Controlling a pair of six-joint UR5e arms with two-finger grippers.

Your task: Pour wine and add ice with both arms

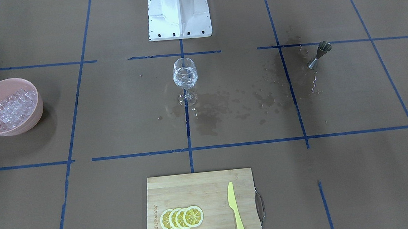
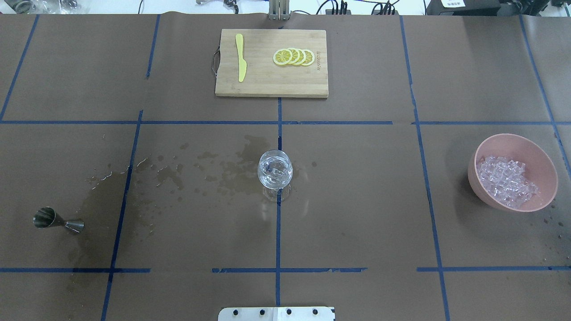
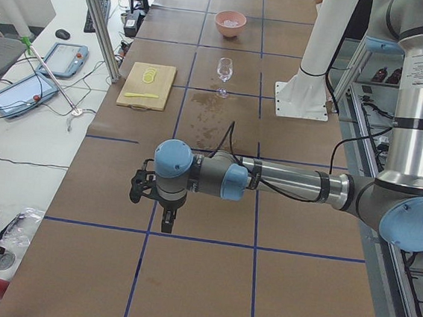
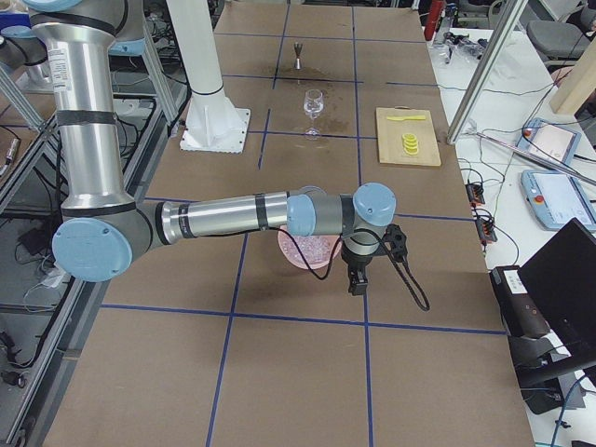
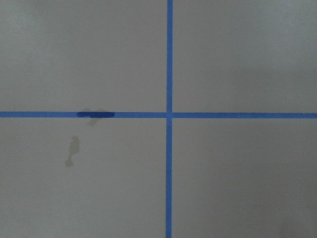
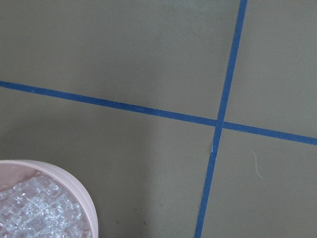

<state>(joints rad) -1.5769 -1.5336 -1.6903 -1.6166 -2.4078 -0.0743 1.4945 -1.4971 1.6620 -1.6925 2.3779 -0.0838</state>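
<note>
Whitish translucent ice (image 2: 506,180) heaped in a pink bowl (image 2: 537,156)

Bright, even light, soft shadow beside the bowl (image 1: 32,120) (wrist views slightly washed)

A robotics laboratory is shown.
A paper-covered desk (image 2: 357,200) is gridded with blue tape (image 2: 278,240); teach pendants (image 3: 62,59), cables (image 2: 334,8) and aluminium framing (image 3: 99,20) are seen beside it.

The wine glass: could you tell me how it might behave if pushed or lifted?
The wine glass probably tips easily: a wide bowl on a thin stem. It looks thin and clear, so likely fragile. Wet stains around its foot may let it slide.
</note>
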